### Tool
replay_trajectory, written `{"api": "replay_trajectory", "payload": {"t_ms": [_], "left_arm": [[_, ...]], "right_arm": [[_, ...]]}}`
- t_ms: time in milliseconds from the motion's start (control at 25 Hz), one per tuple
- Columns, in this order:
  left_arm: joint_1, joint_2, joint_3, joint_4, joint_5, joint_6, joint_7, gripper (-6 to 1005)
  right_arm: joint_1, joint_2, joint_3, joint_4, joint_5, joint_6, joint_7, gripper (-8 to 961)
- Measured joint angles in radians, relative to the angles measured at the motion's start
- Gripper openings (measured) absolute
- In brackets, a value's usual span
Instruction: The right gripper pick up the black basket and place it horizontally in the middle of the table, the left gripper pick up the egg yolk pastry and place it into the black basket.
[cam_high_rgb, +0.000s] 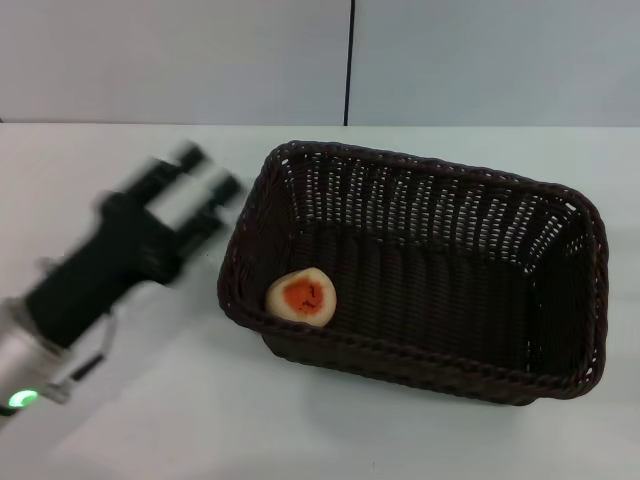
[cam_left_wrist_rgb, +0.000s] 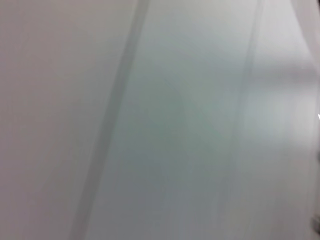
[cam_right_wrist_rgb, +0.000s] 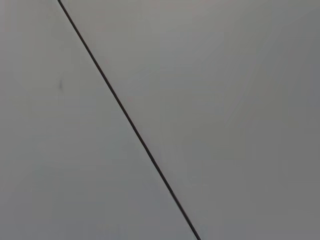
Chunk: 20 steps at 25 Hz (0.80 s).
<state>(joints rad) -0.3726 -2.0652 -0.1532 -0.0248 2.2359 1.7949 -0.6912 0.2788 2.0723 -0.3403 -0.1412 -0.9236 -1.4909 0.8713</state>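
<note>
The black basket (cam_high_rgb: 420, 270) lies lengthwise across the middle of the white table (cam_high_rgb: 150, 420) in the head view. The egg yolk pastry (cam_high_rgb: 301, 297) rests inside it, on the floor at the near left corner, orange centre up. My left gripper (cam_high_rgb: 203, 180) is to the left of the basket, above the table, blurred by motion; its fingers (cam_high_rgb: 226, 187) are spread apart and hold nothing. The right gripper is out of view. The left wrist view shows only a blurred pale surface. The right wrist view shows only a grey wall with a dark seam.
A grey wall with a vertical dark seam (cam_high_rgb: 350, 60) stands behind the table's far edge. Bare tabletop lies in front of the basket and to its left, under the left arm.
</note>
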Motion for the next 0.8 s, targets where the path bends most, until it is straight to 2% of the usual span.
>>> {"api": "replay_trajectory", "payload": {"t_ms": [40,120,160,200,440,560,640,760,800], "left_arm": [[0.025,0.001,-0.072,0.002,-0.001,0.023,0.010,487],[0.057,0.002,-0.158,0.002,-0.001,0.048,0.023,574],[0.093,0.003,-0.260,0.003,-0.001,0.072,0.031,618],[0.093,0.003,-0.260,0.003,-0.001,0.072,0.031,626],[0.211,0.004,-0.612,-0.003,-0.002,0.094,0.027,676],[0.235,0.004,-0.679,-0.001,-0.001,0.096,0.022,636],[0.237,0.004,-0.689,0.000,-0.001,0.096,0.023,610],[0.241,-0.003,-0.742,-0.001,-0.001,0.091,0.033,570],[0.241,-0.003,-0.742,-0.001,-0.001,0.091,0.033,522]], "right_arm": [[0.000,0.000,0.002,-0.001,0.001,0.000,0.000,299],[0.000,0.000,0.008,-0.001,0.007,0.000,0.000,299],[-0.003,0.000,0.013,-0.003,0.012,0.000,0.001,299],[-0.003,0.000,0.013,-0.003,0.012,0.000,0.001,299],[-0.012,0.000,0.058,-0.006,0.014,-0.005,0.007,299],[-0.016,-0.001,0.067,-0.008,0.014,-0.007,0.009,299],[-0.016,-0.001,0.068,-0.008,0.014,-0.007,0.009,299],[-0.017,-0.002,0.075,-0.008,0.014,-0.008,0.010,299],[-0.017,-0.002,0.075,-0.008,0.014,-0.008,0.010,299]]}}
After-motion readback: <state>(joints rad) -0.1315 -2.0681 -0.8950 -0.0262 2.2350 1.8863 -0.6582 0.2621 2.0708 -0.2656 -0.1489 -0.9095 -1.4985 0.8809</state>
